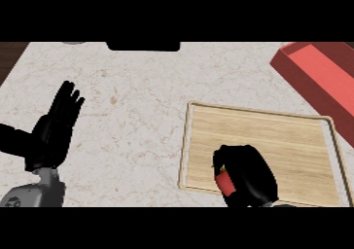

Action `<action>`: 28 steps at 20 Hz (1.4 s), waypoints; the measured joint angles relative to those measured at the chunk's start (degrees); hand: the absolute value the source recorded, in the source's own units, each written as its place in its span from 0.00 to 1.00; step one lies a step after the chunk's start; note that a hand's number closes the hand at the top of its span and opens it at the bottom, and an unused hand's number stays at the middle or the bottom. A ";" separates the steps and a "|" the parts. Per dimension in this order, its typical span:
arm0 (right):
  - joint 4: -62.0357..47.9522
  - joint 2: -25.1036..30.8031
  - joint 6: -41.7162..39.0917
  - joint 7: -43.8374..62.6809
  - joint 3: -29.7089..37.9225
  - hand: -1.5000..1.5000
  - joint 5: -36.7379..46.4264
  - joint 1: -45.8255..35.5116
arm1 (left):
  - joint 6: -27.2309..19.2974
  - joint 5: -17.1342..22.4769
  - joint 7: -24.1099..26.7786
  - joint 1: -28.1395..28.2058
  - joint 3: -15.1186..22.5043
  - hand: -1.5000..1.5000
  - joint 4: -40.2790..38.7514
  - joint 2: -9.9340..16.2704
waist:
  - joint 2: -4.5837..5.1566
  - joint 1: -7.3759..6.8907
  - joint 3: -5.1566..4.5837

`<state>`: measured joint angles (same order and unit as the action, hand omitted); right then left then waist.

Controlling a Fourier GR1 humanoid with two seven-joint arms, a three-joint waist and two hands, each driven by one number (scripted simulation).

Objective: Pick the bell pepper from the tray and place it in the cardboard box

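Head view: right hand (246,176) curls over the red bell pepper (224,182) on the wooden tray (280,131); left hand (54,129) rests open, fingers up.

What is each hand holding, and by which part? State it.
The right hand is curled round the red pepper over the tray; only a red patch shows, so which part it grips cannot be told. The left hand is open, holding nothing.

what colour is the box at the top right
Red: the box has darker red walls and a lighter red inside, seen in the head view.
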<state>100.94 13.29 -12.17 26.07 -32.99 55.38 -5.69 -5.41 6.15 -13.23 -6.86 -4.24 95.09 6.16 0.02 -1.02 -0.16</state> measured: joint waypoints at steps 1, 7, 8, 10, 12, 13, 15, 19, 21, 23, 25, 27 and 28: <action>-0.15 0.88 -0.24 -2.32 -0.80 1.00 -0.08 -0.45 | 0.24 0.25 -0.02 0.43 -0.08 0.50 0.41 0.09 | -0.04 0.04 0.01; 2.05 4.54 -1.23 -12.07 -0.41 1.00 -0.12 -4.31 | 0.73 0.54 1.08 0.83 -0.72 0.50 -0.02 0.19 | -0.04 0.71 0.13; 2.95 4.28 -1.90 -12.47 -0.49 1.00 0.08 -4.90 | 0.68 0.45 0.98 0.80 -0.71 0.50 -0.07 0.18 | -0.05 0.77 0.13; 6.80 5.27 -4.04 -13.07 -0.19 1.00 0.06 -5.41 | -0.16 -0.28 0.63 0.17 -0.18 0.50 -0.41 -0.44 | -0.09 0.98 0.13; 11.75 5.79 -6.90 -12.39 -0.08 1.00 0.03 -5.66 | -0.11 -0.38 0.42 0.77 0.08 0.50 0.06 -0.56 | -0.13 1.08 0.14; 14.18 5.95 -7.85 -12.19 0.23 1.00 -0.13 -5.47 | -0.23 -0.60 0.55 0.82 0.21 0.50 -0.10 -0.71 | -0.14 1.14 0.14; 17.16 4.89 -8.32 -11.58 1.40 1.00 -0.79 -5.12 | -0.22 -0.55 0.53 0.56 0.02 0.50 -0.35 -0.66 | -0.14 1.17 0.14; 22.54 0.27 -8.63 -5.98 7.32 1.00 -3.84 -6.44 | -0.01 -0.30 0.61 0.76 -0.32 0.50 0.12 -0.40 | -0.17 1.27 0.14; 24.61 -0.75 -8.84 -3.65 11.38 1.00 -4.92 -7.75 | 0.22 -0.22 1.12 1.36 -0.41 0.50 0.27 -0.37 | -0.16 1.24 0.13; 25.44 -2.08 -8.96 -1.09 14.65 1.00 -5.39 -9.65 | 0.86 0.29 1.72 1.26 -0.94 0.50 -0.67 -0.06 | -0.11 1.19 0.12; 25.93 -2.42 -9.31 0.89 18.87 1.00 -6.14 -11.71 | 0.67 0.24 1.35 0.71 -0.86 0.50 -0.67 -0.16 | -0.09 1.17 0.13; 25.48 -1.86 -10.34 1.98 24.08 1.00 -8.02 -14.36 | 0.44 0.05 0.89 0.51 -0.56 0.50 -0.31 -0.35 | -0.07 1.10 0.13; 24.81 -1.66 -10.60 2.38 26.32 1.00 -8.84 -15.54 | 0.14 -0.21 0.73 0.40 -0.49 0.50 -0.20 -0.45 | -0.07 1.06 0.14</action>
<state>125.75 11.63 -22.77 28.45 -6.67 46.54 -21.23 -5.28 5.95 -12.50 -6.46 -4.72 94.89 5.71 -0.04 0.04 -0.02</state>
